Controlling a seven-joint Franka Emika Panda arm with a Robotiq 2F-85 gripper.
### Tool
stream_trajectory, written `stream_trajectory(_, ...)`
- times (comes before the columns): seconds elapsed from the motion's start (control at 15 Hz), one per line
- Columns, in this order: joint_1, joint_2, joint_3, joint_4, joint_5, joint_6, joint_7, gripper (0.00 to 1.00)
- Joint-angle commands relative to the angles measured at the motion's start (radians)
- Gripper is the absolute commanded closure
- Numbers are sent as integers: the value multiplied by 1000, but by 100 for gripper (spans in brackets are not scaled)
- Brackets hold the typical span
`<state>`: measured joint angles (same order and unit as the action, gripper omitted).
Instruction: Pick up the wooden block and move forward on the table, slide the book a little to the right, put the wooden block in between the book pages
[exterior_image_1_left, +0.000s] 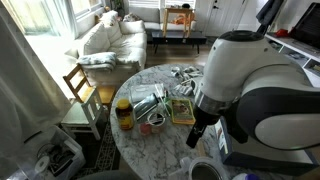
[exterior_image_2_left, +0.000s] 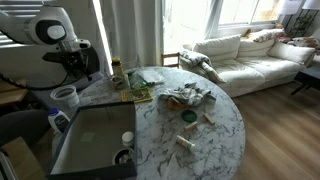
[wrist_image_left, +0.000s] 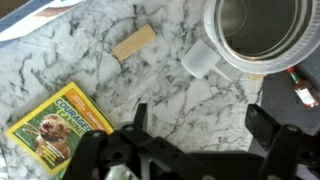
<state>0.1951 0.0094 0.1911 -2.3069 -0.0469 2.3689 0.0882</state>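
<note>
In the wrist view the small pale wooden block (wrist_image_left: 134, 42) lies flat on the marble table (wrist_image_left: 185, 85), up and to the left of my gripper (wrist_image_left: 200, 120). The gripper is open, its dark fingers (wrist_image_left: 266, 122) spread wide over bare marble with nothing between them. The olive-yellow book (wrist_image_left: 58, 125) lies shut at the lower left, apart from the block. In both exterior views the book (exterior_image_1_left: 182, 110) (exterior_image_2_left: 135, 95) lies near the gripper (exterior_image_1_left: 197, 135) (exterior_image_2_left: 76, 66), which hangs above the table (exterior_image_1_left: 150, 150) (exterior_image_2_left: 215, 145).
A clear plastic tub (wrist_image_left: 255, 30) (exterior_image_2_left: 65, 97) stands close to the gripper's right finger. A dark grey tray (exterior_image_2_left: 95, 140) fills one side of the table. A jar (exterior_image_1_left: 124, 113) and clutter (exterior_image_2_left: 188, 96) sit mid-table. A white couch (exterior_image_1_left: 110, 40) and chair (exterior_image_1_left: 80, 85) stand beyond.
</note>
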Motion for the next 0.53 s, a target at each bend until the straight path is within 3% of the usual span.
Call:
stream_trajectory(0.0,-39,69,-40,13,25,11,97,0)
stream_trajectory(0.27,-73,141,-82,32,69,60,128,0)
stream_trajectory(0.47,-75,208,-95,59,41,123,105,0)
